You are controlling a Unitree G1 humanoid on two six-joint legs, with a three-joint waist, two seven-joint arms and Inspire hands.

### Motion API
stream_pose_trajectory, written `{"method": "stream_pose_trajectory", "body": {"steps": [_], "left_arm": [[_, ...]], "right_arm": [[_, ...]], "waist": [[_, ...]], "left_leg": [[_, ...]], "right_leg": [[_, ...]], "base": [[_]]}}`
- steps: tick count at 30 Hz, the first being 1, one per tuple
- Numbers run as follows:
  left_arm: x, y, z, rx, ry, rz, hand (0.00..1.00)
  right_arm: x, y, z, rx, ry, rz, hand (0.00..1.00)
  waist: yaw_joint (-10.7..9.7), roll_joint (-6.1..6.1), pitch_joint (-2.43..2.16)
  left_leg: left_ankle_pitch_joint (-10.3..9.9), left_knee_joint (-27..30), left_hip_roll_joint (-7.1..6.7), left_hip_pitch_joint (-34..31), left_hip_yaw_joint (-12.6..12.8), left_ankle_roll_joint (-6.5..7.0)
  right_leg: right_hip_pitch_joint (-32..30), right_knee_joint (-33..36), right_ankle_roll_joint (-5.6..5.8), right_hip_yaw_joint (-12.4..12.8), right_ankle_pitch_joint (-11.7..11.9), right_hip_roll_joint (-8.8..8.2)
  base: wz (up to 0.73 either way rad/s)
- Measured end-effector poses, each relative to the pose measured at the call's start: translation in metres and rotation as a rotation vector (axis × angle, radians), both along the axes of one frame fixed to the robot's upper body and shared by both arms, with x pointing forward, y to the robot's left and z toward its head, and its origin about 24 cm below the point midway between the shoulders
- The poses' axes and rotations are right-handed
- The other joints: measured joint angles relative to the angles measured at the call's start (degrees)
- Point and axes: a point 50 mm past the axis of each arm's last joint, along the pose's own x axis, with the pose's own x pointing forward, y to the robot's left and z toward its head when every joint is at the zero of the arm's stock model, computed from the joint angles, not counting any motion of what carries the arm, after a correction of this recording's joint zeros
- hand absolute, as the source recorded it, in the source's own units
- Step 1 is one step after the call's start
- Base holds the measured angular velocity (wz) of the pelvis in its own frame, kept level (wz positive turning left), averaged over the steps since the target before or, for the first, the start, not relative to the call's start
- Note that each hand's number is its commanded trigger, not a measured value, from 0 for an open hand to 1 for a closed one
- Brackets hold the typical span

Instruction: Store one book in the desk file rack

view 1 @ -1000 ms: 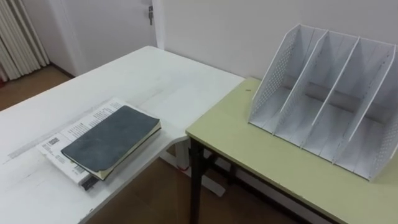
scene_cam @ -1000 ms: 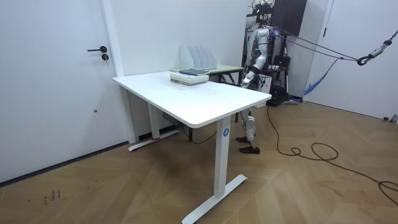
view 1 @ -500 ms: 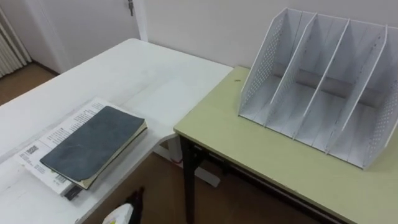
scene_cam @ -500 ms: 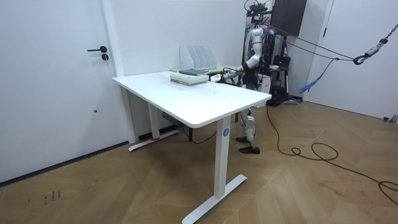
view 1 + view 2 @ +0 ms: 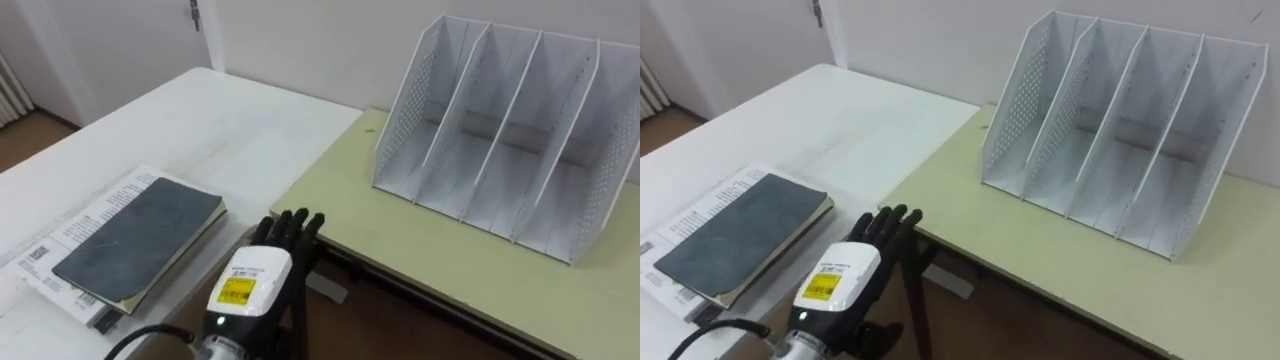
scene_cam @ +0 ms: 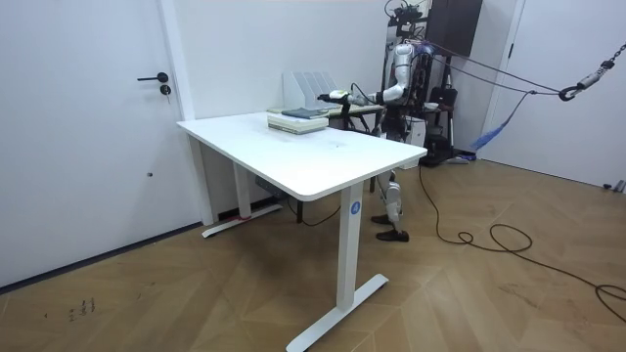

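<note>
The left hand (image 5: 262, 270) has been raised into view at 6 o'clock, fingers straight, nothing held; a reach is judged begun. The book (image 5: 140, 238) is left atop papers (image 5: 100, 205) on the tabletop (image 5: 230, 130) at 9 o'clock.

The grey book (image 5: 135, 240) hid most of the printed book (image 5: 100, 203) beneath it from you, and in the right eye view that lower book ran off the left edge. The left hand (image 5: 255, 285) showed you only its back, so its palm was hidden. In the room view its fingers (image 6: 331, 97) were too small to read.
</note>
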Motion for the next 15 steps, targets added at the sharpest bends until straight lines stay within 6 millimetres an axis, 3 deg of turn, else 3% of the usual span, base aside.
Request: {"method": "stream_pose_trajectory", "body": {"steps": [4, 6, 15], "left_arm": [[0.001, -0.002, 0.017, 0.029, -0.106, -0.019, 0.0], [0.004, 0.005, 0.028, 0.038, -0.193, 0.013, 0.0], [0.01, 0.042, 0.039, 0.06, -0.315, 0.191, 0.0]], "right_arm": [[-0.005, -0.002, -0.001, -0.008, 0.017, -0.019, 0.0], [-0.006, -0.003, -0.001, -0.01, 0.023, -0.031, 0.0], [-0.018, -0.009, -0.001, -0.027, 0.058, -0.071, 0.0]], "waist": [[0.0, 0.08, 0.0], [0.1, 0.17, -0.03], [1.4, 0.86, -0.1]], "left_leg": [[0.0, 0.0, -0.07, 0.1, 0.1, 0.0], [0.0, 0.1, -0.03, 0.2, 0.0, 0.0], [0.0, 0.1, -0.01, 0.4, -0.1, -0.01]], "right_leg": [[-0.1, -0.7, 0.01, -0.1, 0.1, 0.04], [-0.1, -0.9, -0.02, -0.1, 0.1, 0.07], [0.2, -0.8, -0.11, 0.0, 0.2, 0.11]], "base": [[0.02], [0.0], [0.0]]}}
